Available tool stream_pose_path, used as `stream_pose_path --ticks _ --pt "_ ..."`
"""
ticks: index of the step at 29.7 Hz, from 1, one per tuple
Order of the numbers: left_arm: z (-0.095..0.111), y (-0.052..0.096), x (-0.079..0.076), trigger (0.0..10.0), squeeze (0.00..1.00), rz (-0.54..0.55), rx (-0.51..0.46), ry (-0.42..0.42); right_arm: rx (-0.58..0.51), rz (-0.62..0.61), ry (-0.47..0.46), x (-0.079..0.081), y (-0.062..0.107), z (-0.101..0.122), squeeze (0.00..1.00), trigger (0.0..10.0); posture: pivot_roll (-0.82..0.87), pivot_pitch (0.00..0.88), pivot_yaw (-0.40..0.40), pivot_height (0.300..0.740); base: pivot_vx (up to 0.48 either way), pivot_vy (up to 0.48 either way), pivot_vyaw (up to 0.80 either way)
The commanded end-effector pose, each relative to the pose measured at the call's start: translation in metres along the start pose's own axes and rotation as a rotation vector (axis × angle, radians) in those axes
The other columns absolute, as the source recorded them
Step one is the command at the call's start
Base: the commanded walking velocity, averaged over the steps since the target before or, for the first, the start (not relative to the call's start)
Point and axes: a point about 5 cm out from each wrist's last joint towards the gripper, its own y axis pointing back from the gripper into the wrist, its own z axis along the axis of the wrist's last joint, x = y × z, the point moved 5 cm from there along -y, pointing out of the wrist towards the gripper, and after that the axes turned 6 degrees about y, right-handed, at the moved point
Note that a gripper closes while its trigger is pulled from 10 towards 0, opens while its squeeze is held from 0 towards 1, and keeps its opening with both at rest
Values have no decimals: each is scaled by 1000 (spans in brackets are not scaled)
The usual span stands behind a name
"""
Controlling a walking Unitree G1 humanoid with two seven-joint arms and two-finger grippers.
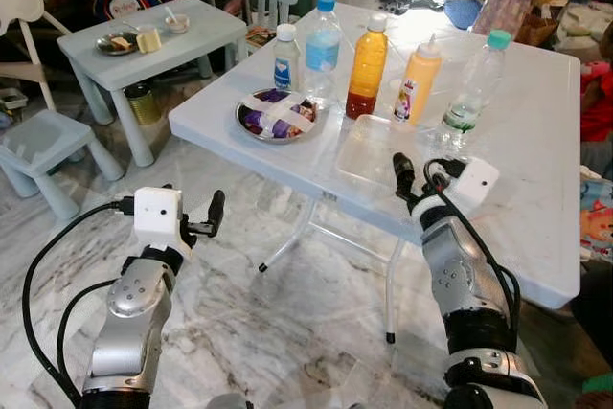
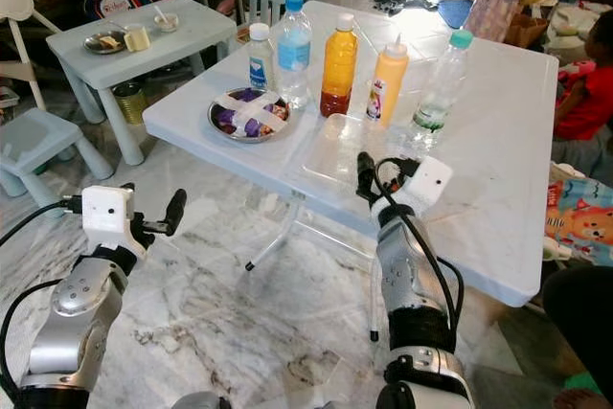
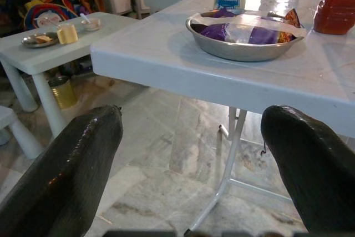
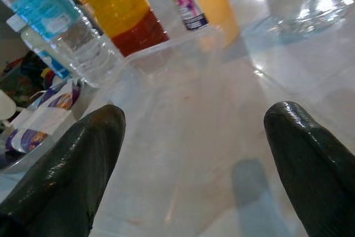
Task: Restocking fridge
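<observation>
The right gripper [image 1: 414, 182] hovers at the near edge of the white table [image 1: 536, 189] with its fingers [image 4: 66, 165] spread wide and nothing between them, aimed across the clear plastic container [image 1: 372, 148] just ahead. Behind that stand the goods to restock, in a row: a small bottle [image 1: 285, 57], a blue-capped water bottle [image 1: 323, 45], an orange juice bottle [image 1: 368, 64], a yellow squeeze bottle [image 1: 418, 79] and a green-capped bottle [image 1: 471, 88], with a steel dish of snack packets [image 1: 277, 115] to the left. The left gripper [image 1: 203, 220] hangs off the table, also spread and empty. The reach probably should pass over the container's rim and centre on one bottle's body, keeping clear of its close neighbours.
</observation>
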Motion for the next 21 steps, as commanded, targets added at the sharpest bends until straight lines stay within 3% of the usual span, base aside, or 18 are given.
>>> stream_pose_path --ticks 1,3,4,21 --pt "4 -1 -1 10000 0 -2 -6 -20 5 18 -7 4 -5 0 0 10000 81 55 -11 740 0 0 0" --pt "4 -1 -2 10000 0 -3 -4 -21 12 34 -24 6 -6 -2 0 9647 83 55 -11 740 0 0 0" --pt "3 -1 -2 10000 0 -4 -2 -21 17 45 -37 8 -8 -3 0 0 83 55 -10 740 0 0 0" --pt "3 -2 -5 10000 0 -11 0 -29 33 39 -102 7 -13 -8 0 0 84 63 -13 740 0 0 0"
